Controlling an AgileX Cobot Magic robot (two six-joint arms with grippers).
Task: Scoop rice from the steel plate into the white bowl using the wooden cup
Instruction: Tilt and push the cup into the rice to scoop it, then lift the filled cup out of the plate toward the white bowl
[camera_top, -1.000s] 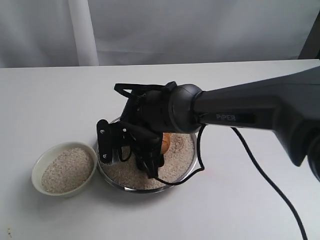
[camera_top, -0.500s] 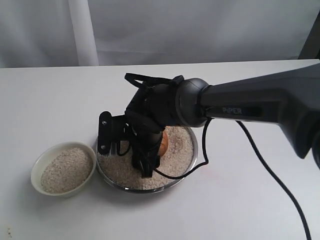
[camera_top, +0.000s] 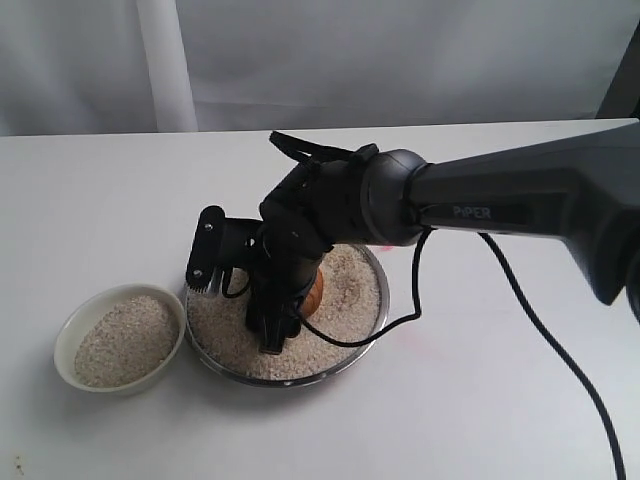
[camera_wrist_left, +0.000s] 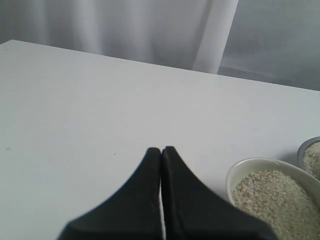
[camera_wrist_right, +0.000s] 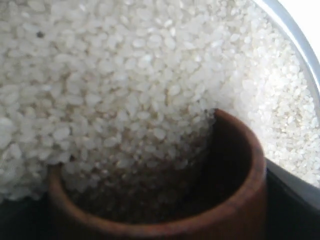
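The right end effector grips the wooden cup, which lies tipped on its side with its mouth pushed into the rice heaped in the steel plate; grains sit inside the cup. The white bowl, holding rice, stands just beside the plate on the bench. The left end effector hangs near the bowl with its fingers pressed together, holding nothing.
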